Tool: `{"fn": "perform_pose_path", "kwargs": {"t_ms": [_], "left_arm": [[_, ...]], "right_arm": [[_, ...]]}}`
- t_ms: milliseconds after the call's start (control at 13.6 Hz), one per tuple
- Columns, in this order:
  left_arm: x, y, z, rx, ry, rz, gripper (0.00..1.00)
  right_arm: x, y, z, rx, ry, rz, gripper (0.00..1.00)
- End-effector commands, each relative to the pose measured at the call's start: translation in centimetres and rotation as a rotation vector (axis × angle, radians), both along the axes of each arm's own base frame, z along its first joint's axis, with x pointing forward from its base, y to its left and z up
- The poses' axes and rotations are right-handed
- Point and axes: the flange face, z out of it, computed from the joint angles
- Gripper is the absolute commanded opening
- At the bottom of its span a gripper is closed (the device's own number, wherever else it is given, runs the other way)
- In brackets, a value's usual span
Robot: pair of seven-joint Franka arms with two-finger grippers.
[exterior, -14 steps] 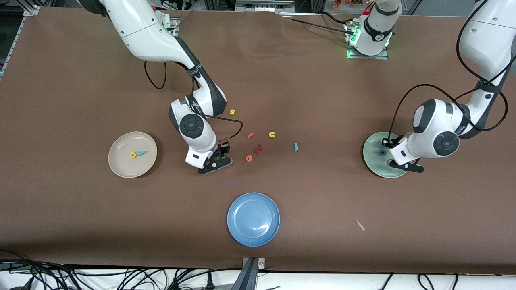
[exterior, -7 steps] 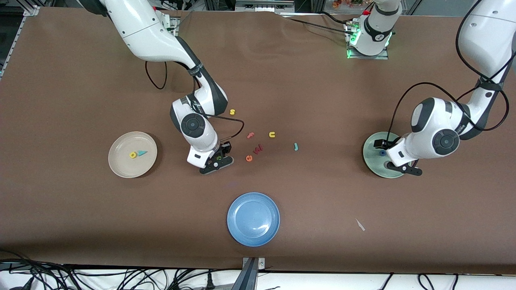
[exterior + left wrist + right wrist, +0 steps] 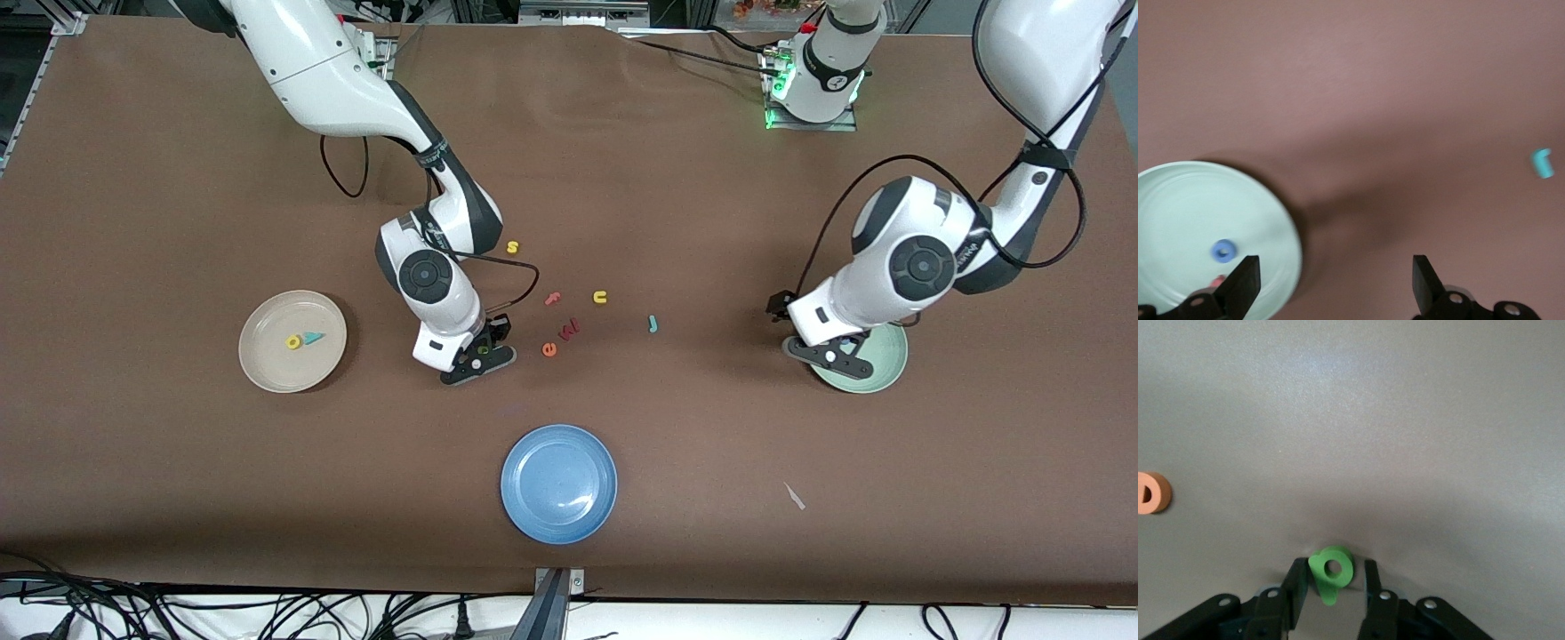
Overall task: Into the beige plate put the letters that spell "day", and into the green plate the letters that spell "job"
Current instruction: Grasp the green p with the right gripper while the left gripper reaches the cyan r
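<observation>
My right gripper is down at the table with its jaws close on either side of the green d; one finger touches it and a small gap shows at the other. The beige plate holds the yellow a and the teal y. My left gripper hangs open and empty over the edge of the green plate. In that plate lie the blue o and, partly hidden by a finger, the salmon b. The light-blue j lies on the table between the two grippers.
Near my right gripper lie an orange e, a dark red w, a pink f, a yellow u and a yellow s. A blue plate sits nearer the front camera. A white scrap lies beside it.
My left gripper has opened and moved from over the green plate's middle to its edge toward the table's centre. My right gripper stays put while its jaws narrow round the green d.
</observation>
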Motion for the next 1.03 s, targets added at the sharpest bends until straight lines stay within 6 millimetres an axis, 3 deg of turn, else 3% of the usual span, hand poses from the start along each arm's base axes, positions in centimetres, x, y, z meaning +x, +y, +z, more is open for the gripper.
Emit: {"fn": "perform_pose_path", "kwargs": {"t_ms": [0, 147, 367, 514, 807, 954], "left_arm": [[-0.2, -5.5, 0.4, 0.011, -0.006, 0.102, 1.00], [-0.7, -10.0, -0.3, 0.006, 0.002, 0.217, 1.00], [-1.0, -14.5, -2.4, -0.017, 0.024, 0.321, 1.00], [-2.1, -18.0, -4.0, -0.030, 0.016, 0.388, 1.00], [-3.9, -20.7, -7.4, 0.040, -0.016, 0.401, 1.00], [-4.2, -21.5, -8.4, 0.029, -0.025, 0.439, 0.99]], "right_arm": [[0.3, 0.9, -1.2, 0.015, -0.010, -0.004, 0.30], [0.3, 0.9, -1.2, 0.015, -0.010, -0.006, 0.24], [0.3, 0.9, -1.2, 0.024, -0.004, -0.014, 0.11], [0.6, 0.9, -0.4, 0.035, -0.010, -0.014, 0.09], [0.7, -0.5, 4.6, 0.038, 0.001, -0.103, 0.06], [0.2, -4.6, 5.5, -0.002, 0.002, -0.183, 0.06]]}}
